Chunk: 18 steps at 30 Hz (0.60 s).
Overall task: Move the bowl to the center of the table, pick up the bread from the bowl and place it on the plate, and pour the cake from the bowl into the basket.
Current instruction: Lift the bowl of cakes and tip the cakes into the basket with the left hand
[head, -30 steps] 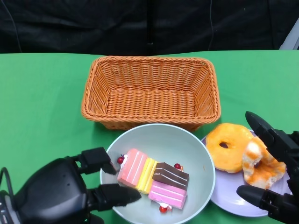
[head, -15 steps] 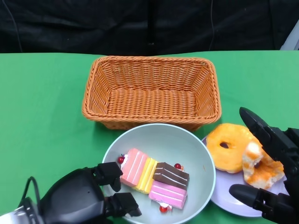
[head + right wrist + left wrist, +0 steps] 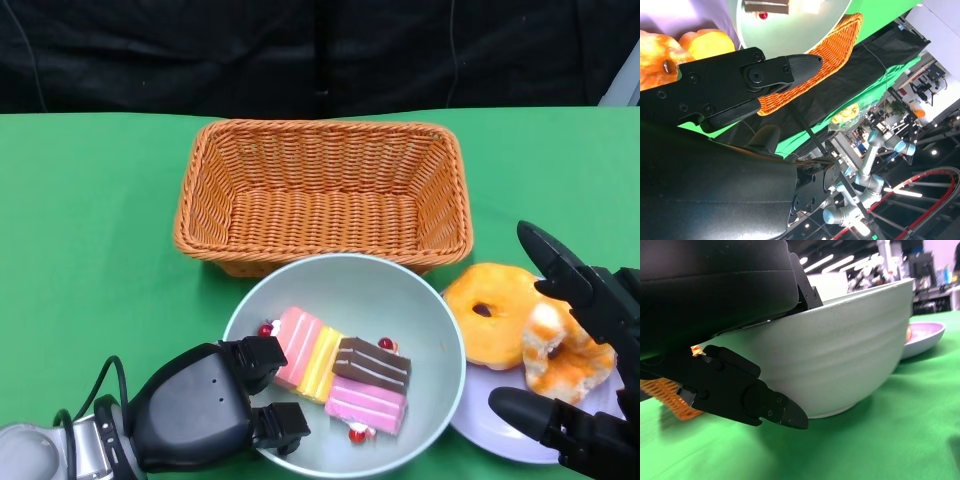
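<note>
Lower left, the left hand grasps the bowl rim (cake inside); a weak pinch could slip, spilling cake short of the basket.

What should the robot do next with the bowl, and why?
Probably lift the bowl and tip it toward the basket. The left hand grips the bowl's rim, the cake is inside, the bread sits on the plate, and the basket stands just behind.

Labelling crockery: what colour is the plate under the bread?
Pale lilac plate, clearest in the head view.
</note>
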Each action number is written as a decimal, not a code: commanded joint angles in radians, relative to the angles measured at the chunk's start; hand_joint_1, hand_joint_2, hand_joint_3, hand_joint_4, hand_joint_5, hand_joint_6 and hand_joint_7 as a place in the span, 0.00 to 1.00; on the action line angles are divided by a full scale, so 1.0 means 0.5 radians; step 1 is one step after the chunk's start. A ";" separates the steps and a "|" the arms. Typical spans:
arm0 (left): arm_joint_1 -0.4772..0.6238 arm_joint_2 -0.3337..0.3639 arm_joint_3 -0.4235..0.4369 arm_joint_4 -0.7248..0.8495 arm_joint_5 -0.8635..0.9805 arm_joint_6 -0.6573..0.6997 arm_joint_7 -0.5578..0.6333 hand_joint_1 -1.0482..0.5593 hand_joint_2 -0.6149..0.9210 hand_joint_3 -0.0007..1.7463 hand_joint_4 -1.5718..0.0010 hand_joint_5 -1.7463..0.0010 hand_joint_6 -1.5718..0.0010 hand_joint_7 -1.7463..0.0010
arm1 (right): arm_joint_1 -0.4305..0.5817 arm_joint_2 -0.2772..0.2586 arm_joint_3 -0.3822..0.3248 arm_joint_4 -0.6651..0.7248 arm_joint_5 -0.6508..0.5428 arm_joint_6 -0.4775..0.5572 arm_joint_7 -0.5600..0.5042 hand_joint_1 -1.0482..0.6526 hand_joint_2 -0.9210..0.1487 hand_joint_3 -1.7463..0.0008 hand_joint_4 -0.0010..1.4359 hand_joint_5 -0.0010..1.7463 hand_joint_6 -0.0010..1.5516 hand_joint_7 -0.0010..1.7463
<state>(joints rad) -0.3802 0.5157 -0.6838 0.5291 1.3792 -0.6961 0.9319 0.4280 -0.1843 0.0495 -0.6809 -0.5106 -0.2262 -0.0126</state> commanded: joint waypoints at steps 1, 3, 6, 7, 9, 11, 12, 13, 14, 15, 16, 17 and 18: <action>-0.017 0.153 -0.012 -0.150 -0.009 0.012 0.129 0.47 0.98 0.02 0.38 0.00 0.51 0.03 | 0.022 0.033 0.000 -0.003 0.095 -0.103 -0.045 0.36 0.00 0.87 0.00 0.63 0.01 0.27; 0.006 0.209 -0.009 -0.217 -0.033 0.010 0.139 0.46 0.98 0.02 0.37 0.00 0.51 0.01 | 0.021 0.039 -0.003 0.007 0.099 -0.123 -0.059 0.37 0.00 0.87 0.00 0.63 0.00 0.28; 0.080 0.328 0.038 -0.348 -0.111 -0.021 0.130 0.48 0.97 0.01 0.37 0.00 0.52 0.00 | 0.031 0.044 -0.008 0.018 0.128 -0.154 -0.066 0.38 0.00 0.86 0.00 0.66 0.00 0.31; 0.097 0.353 0.050 -0.378 -0.131 -0.027 0.122 0.48 0.97 0.01 0.37 0.00 0.52 0.00 | 0.036 0.046 -0.007 0.019 0.142 -0.158 -0.064 0.39 0.00 0.85 0.00 0.68 0.00 0.33; 0.150 0.428 0.098 -0.472 -0.195 -0.056 0.081 0.48 0.97 0.01 0.38 0.00 0.51 0.01 | 0.052 0.045 0.005 0.021 0.147 -0.178 -0.060 0.40 0.01 0.84 0.00 0.72 0.00 0.40; 0.193 0.477 0.144 -0.549 -0.250 -0.079 0.048 0.49 0.97 0.01 0.38 0.00 0.51 0.01 | 0.064 0.046 0.019 0.032 0.148 -0.199 -0.061 0.40 0.02 0.83 0.00 0.74 0.00 0.45; 0.212 0.497 0.169 -0.587 -0.280 -0.090 0.031 0.50 0.97 0.01 0.38 0.00 0.51 0.01 | 0.067 0.048 0.029 0.043 0.148 -0.213 -0.065 0.41 0.02 0.82 0.02 0.75 0.00 0.49; 0.226 0.509 0.188 -0.614 -0.301 -0.099 0.015 0.51 0.96 0.01 0.39 0.00 0.51 0.01 | 0.069 0.050 0.035 0.051 0.148 -0.223 -0.069 0.41 0.04 0.81 0.03 0.75 0.00 0.53; 0.237 0.516 0.202 -0.633 -0.316 -0.105 0.001 0.51 0.96 0.01 0.39 0.00 0.52 0.02 | 0.070 0.050 0.039 0.056 0.148 -0.229 -0.072 0.41 0.04 0.80 0.04 0.75 0.00 0.55; 0.250 0.525 0.231 -0.662 -0.355 -0.123 -0.007 0.52 0.96 0.01 0.38 0.00 0.52 0.01 | 0.072 0.051 0.051 0.064 0.132 -0.230 -0.074 0.42 0.05 0.79 0.04 0.75 0.01 0.56; 0.262 0.529 0.255 -0.683 -0.384 -0.137 -0.015 0.52 0.96 0.01 0.38 0.00 0.52 0.01 | 0.073 0.052 0.060 0.070 0.121 -0.231 -0.076 0.43 0.07 0.77 0.07 0.74 0.05 0.58; 0.271 0.530 0.274 -0.698 -0.403 -0.149 -0.024 0.52 0.96 0.01 0.38 0.00 0.52 0.00 | 0.074 0.053 0.065 0.074 0.113 -0.232 -0.077 0.43 0.08 0.76 0.09 0.73 0.06 0.59; 0.286 0.535 0.313 -0.730 -0.449 -0.160 -0.045 0.52 0.96 0.01 0.38 0.00 0.52 0.00 | 0.064 0.047 0.074 0.091 0.094 -0.242 -0.080 0.44 0.09 0.75 0.09 0.73 0.07 0.59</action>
<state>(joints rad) -0.2450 0.7625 -0.5620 0.1891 1.1967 -0.7686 0.9184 0.4538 -0.1539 0.0677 -0.6307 -0.4460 -0.2901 -0.0483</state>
